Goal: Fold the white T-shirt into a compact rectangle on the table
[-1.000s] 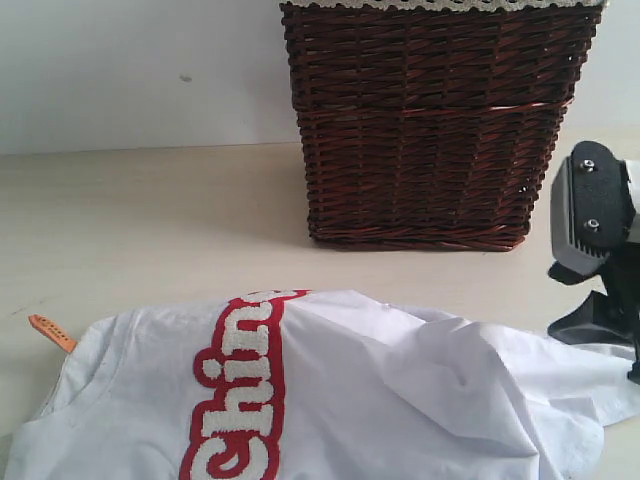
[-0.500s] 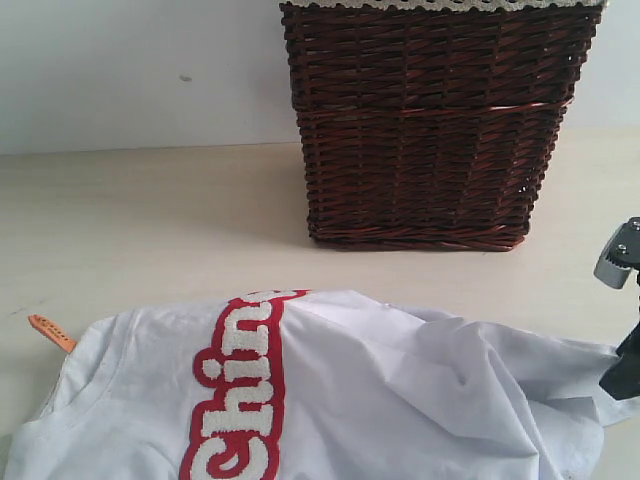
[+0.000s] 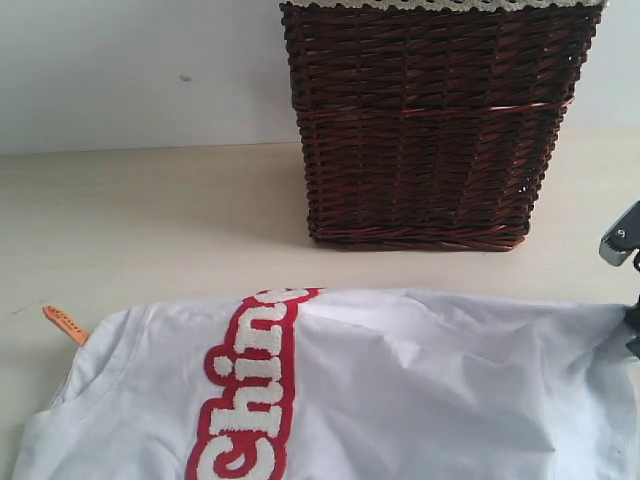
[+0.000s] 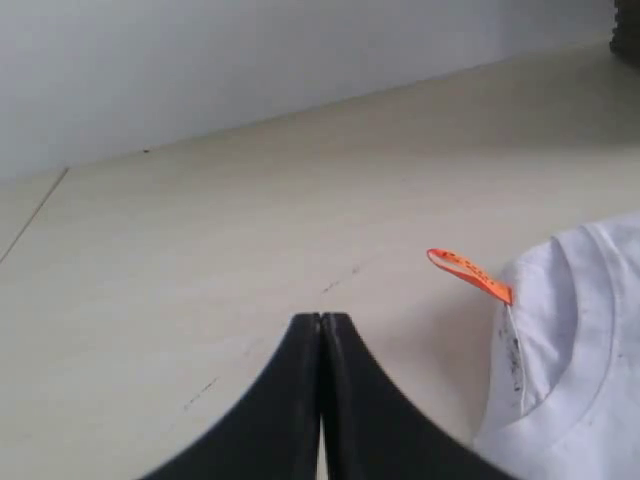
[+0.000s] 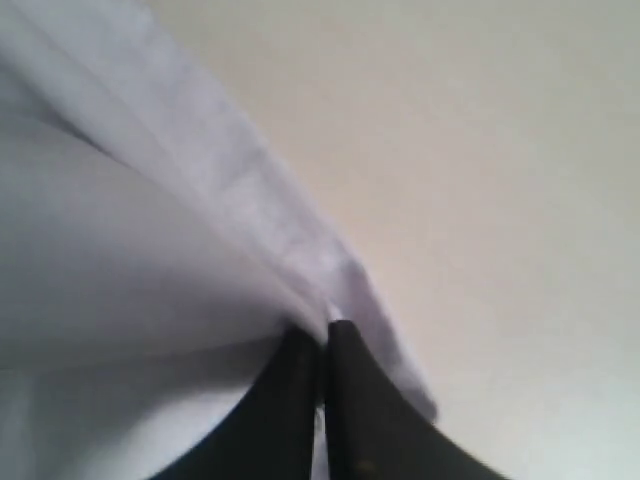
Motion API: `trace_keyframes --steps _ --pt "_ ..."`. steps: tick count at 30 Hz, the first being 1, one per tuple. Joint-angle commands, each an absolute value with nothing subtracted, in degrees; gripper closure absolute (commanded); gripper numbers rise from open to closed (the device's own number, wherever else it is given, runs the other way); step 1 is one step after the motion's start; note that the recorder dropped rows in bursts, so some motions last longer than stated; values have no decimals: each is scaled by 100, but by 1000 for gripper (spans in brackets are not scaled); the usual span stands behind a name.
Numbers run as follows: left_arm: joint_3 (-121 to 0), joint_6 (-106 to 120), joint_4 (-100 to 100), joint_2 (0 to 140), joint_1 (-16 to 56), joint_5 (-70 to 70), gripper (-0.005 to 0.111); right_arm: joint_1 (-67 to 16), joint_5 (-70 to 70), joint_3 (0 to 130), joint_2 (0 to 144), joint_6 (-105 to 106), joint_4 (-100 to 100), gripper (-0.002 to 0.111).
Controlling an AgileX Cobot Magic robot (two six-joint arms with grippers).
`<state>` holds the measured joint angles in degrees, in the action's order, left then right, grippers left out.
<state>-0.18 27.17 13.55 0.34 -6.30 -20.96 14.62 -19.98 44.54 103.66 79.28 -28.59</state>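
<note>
Right now the white T-shirt point(image 3: 400, 390) is lying chest-up across the six o'clock side of the table point(image 3: 150, 220). Its red lettered patch point(image 3: 255, 390) is running down the front, and the orange tag point(image 3: 64, 323) is poking out at nine o'clock.

Over at three o'clock the right gripper point(image 5: 326, 335) is pinching the shirt's edge. Its jaws are closed tight on the cloth, and the fabric is pulling flat toward it. The left gripper point(image 4: 321, 325) is hovering over bare table near the tag and collar, jaws pressed together with nothing between them.

The shirt is looking light, soft and limp, so I'd expect it to sag and wrinkle wherever it isn't supported. Hems, shoulder seams or the ribbed collar seem the best places to take hold, rather than the loose middle. The thick patch will probably resist a crease, so a fold line beside it looks wiser.

A dark wicker basket point(image 3: 435, 125) is standing at about one o'clock, apart from the shirt. A wide swing toward it could snag cloth on the weave.
</note>
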Motion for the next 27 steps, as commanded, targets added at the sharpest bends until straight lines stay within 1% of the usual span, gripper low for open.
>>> trace_keyframes --steps 1,3,4,5,6,8,12,14,15,18,19,21,23,27 --pt "0 2698 1371 0 -603 -2087 107 1478 -1098 4573 10391 7934 -2834 108" --pt "0 2698 1371 0 -603 -2087 107 1478 -955 4573 10391 7934 -2834 91" --pt "0 2698 1371 0 -603 -2087 107 1478 -955 4573 10391 7934 -2834 73" --pt "0 2698 1371 0 -603 -2087 107 1478 -943 4573 10391 7934 -2834 63" --pt "0 2698 1371 0 -603 -2087 107 1478 -962 4573 10332 7919 -2862 50" --pt "0 2698 1371 0 -603 -2087 107 1478 -1114 4561 10046 7908 -3032 43" --pt "0 2698 1371 0 -603 -2087 107 1437 -2153 4561 9255 7792 -3212 46" --pt "0 2698 1371 0 -603 -2087 107 1341 -3126 4561 8908 7900 -3266 48" --pt "0 2698 1371 0 -603 -2087 107 1290 -3830 4561 8786 8097 -3266 49" --pt "0 2698 1371 0 -603 -2087 107 1127 -5890 4463 8741 8746 -3286 50" --pt "0 2698 1371 0 -603 -2087 107 1071 -6309 4355 8777 9037 -3390 51" --pt "0 2698 1371 0 -603 -2087 107 1032 -6371 4049 8867 9468 -3661 52" --pt "0 2698 1371 0 -603 -2087 107 1034 -5818 3766 9000 9783 -3957 54" --pt "0 2698 1371 0 -603 -2087 107 1034 -4457 3419 9288 9775 -4214 58"
